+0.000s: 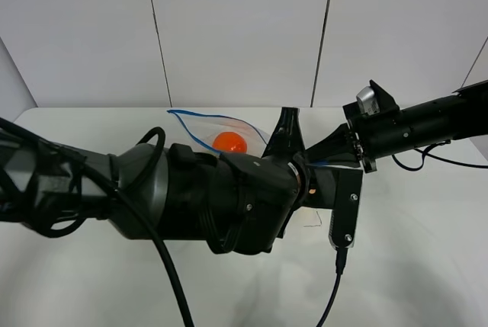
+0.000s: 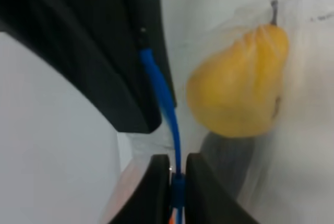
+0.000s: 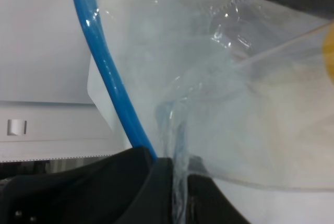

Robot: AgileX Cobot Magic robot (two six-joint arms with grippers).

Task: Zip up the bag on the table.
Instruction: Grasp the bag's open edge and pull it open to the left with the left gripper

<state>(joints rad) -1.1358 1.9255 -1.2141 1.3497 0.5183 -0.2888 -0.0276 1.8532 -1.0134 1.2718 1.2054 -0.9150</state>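
The clear bag (image 1: 200, 130) lies on the white table (image 1: 427, 266), mostly hidden behind my left arm; its blue zipper strip (image 1: 187, 129) and an orange toy (image 1: 229, 142) show. My left gripper (image 1: 288, 120) is shut on the zipper strip (image 2: 176, 182), with both fingers (image 2: 154, 187) pressed against it. A yellow pear (image 2: 237, 83) shows through the plastic beside the strip. My right gripper (image 1: 326, 153) reaches in from the right, shut on the bag's edge (image 3: 180, 151) next to the blue strip (image 3: 104, 67). The strip runs taut from my left fingers up to a black gripper part (image 2: 104, 51).
White wall panels (image 1: 236, 30) stand behind the table. My bulky left arm (image 1: 191, 197) and its cable (image 1: 171, 281) cover the table's middle and front left. A cable (image 1: 427, 161) trails from my right arm (image 1: 427, 125).
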